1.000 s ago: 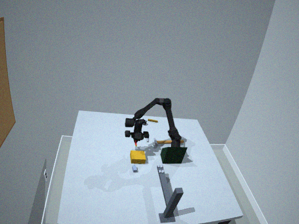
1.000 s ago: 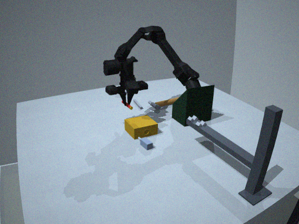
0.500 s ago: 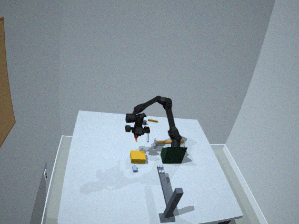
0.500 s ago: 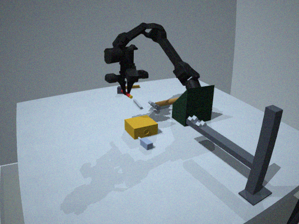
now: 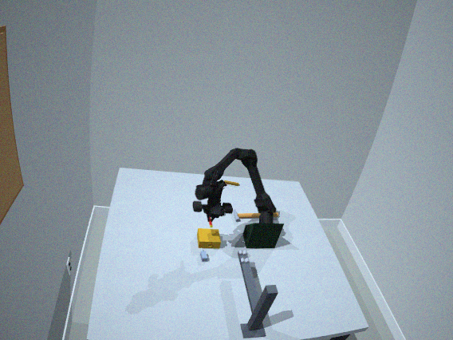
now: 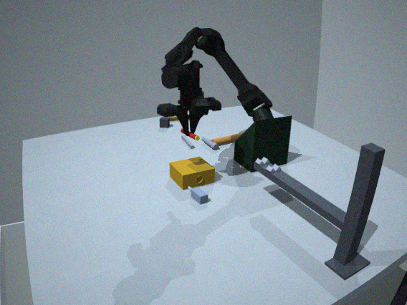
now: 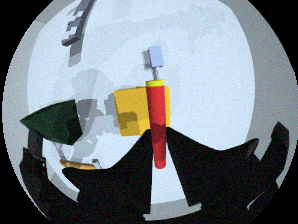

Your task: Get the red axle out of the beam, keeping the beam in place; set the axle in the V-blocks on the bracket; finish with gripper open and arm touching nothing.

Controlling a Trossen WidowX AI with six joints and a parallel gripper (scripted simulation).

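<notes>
Jaws (image 5: 210, 219) (image 6: 190, 133) pointing down, nearly closed on red axle (image 5: 210, 223) (image 6: 190, 134) (image 7: 157, 107), held clear of yellow beam (image 5: 209, 238) (image 6: 191, 172) (image 7: 131, 111); axle's grasped middle partly masked by fingers in exterior view.

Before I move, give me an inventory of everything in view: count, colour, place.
Axle: one, red, yellow end, in the end effector, out of the beam
Beam: one, yellow, on table
Small block: one, blue, beside beam
Bracket: one, grey, raised above table
V-blocks: two, pale, bracket's free end
Green box: one, by arm's foot
Hammers: two; near one orange-handled, far one yellow-handled
Thin bar: one, grey, on table
Table: one, pale
Panel: one, brown, left edge of top view
Socket: one, pale, left wall
Walls: grey, around table
Arm: one, black, over table
End effector: one, black, shut on axle
</notes>
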